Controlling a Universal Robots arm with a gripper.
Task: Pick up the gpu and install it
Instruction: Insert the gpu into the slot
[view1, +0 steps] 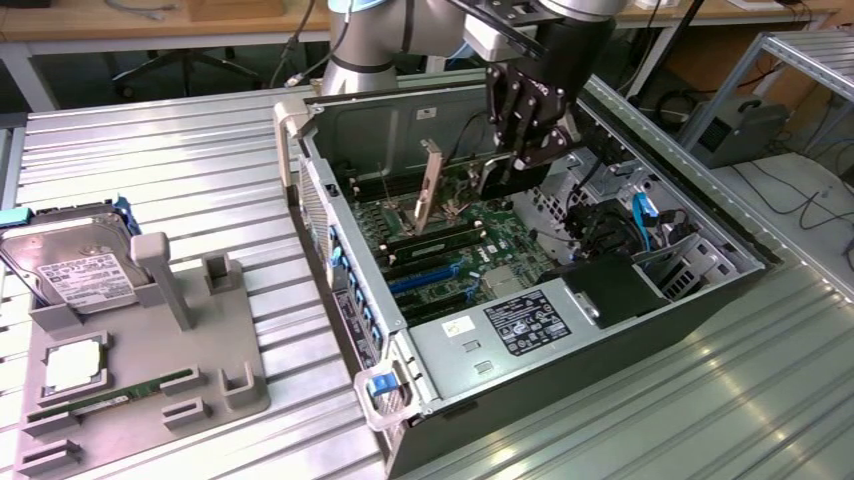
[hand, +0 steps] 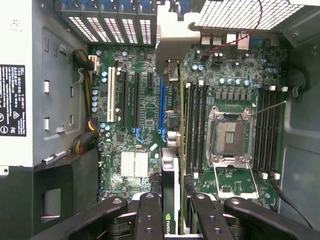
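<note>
The pincer (view1: 521, 163) is closed on the gpu (view1: 461, 180), gripping the card by its two flat faces so that it hangs on edge inside the open computer case (view1: 387, 120), at about one o'clock of the exterior view. That hold makes sense as a judgement: an edge-on card with the silver bracket (view1: 431, 190) turned toward the case's rear wall is how it has to meet an expansion slot. The case lies on its side on the slatted table (view1: 160, 150), which leaves the motherboard (view1: 501, 240) facing up and reachable from above. At eight o'clock of the exterior view a grey fixture (view1: 200, 380) carries the green memory stick (view1: 114, 395), with the hard drive (view1: 80, 270) at nine o'clock, both well apart from the arm. The wrist view adds what the exterior view hides behind the arm: black fingers (hand: 150, 215) on either side of the gpu (hand: 170, 185), the card's thin edge running just beside the long blue slot (hand: 161, 107), and the bare processor socket (hand: 229, 137) off to one side. Whether the card's lower edge has entered a slot cannot be told from either view.
</note>
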